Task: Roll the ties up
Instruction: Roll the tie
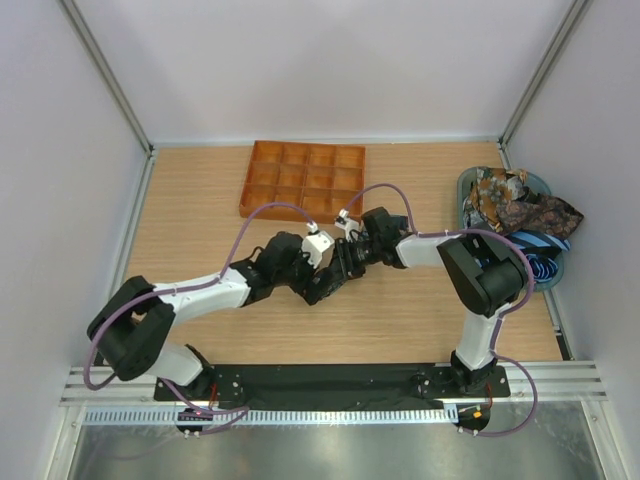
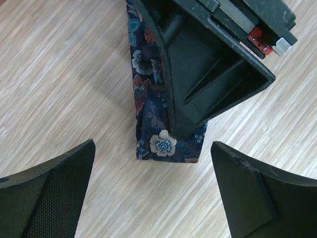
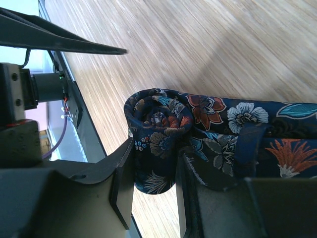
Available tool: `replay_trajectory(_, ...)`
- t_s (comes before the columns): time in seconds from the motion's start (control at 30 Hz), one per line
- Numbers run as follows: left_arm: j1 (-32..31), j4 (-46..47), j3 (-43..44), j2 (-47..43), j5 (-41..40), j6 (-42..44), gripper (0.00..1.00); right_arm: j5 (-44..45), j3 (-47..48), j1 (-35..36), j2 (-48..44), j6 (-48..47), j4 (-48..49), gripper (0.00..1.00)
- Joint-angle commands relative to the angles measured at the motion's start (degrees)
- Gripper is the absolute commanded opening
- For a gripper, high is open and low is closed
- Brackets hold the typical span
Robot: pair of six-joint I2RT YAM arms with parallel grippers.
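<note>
A dark blue floral tie (image 2: 166,144) lies flat on the wooden table, its square folded end toward my left gripper (image 2: 152,145). My left gripper is open and empty, its fingers (image 2: 54,193) straddling the bare table just short of that end. My right gripper (image 3: 153,184) is shut on the tie's rolled-up part (image 3: 159,130), one finger on each side of the roll; the rest of the tie (image 3: 247,124) runs off to the right. In the left wrist view the right gripper (image 2: 213,64) covers much of the tie's right side. In the top view both grippers (image 1: 318,285) (image 1: 347,262) meet mid-table and hide the tie.
An orange gridded tray (image 1: 300,180) stands at the back centre. A blue-grey basket (image 1: 553,272) at the right edge holds a pile of more ties (image 1: 520,205), one blue striped (image 1: 540,248). Frame posts and walls close in the table on three sides.
</note>
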Motion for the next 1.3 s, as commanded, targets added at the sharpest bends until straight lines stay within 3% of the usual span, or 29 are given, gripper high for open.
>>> replay_trajectory(0.0,-0.53,-2.1,4.14,3.48,1.9,3.83,1.0,2.69,-1.35,-0.53,1.74,-0.66,0.31,0.28)
replay_trajectory(0.17,-1.58,-3.95,8.19,8.05,-1.53,6.28,1.0,3.12,-1.43,-0.7,2.0,-0.92,-0.04,0.28)
replay_trajectory(0.57,-3.52,-8.61,13.02,15.7,0.32,8.66,1.0,3.12,-0.91,-0.88,2.53,-1.01,-0.22,0.28)
replay_trajectory(0.73,-4.31,-13.0,16.27,19.13,-5.58,7.43,0.96,3.47,-1.08,-1.14,2.18,-1.1,-0.31,0.28)
replay_trajectory(0.9,-4.84,-16.07,19.0,22.82,-5.49,7.26,0.78,3.74,-1.35,-1.23,2.0,-1.01,-0.39,0.29)
replay_trajectory(1.07,-5.01,-18.28,20.06,23.97,-5.84,5.5,0.52,4.09,-1.52,-1.76,1.91,-0.75,-0.39,0.29)
replay_trajectory(1.27,-5.01,-17.58,18.83,23.62,-4.17,4.18,0.37,4.88,-2.05,-2.38,1.82,-0.04,0.04,0.43)
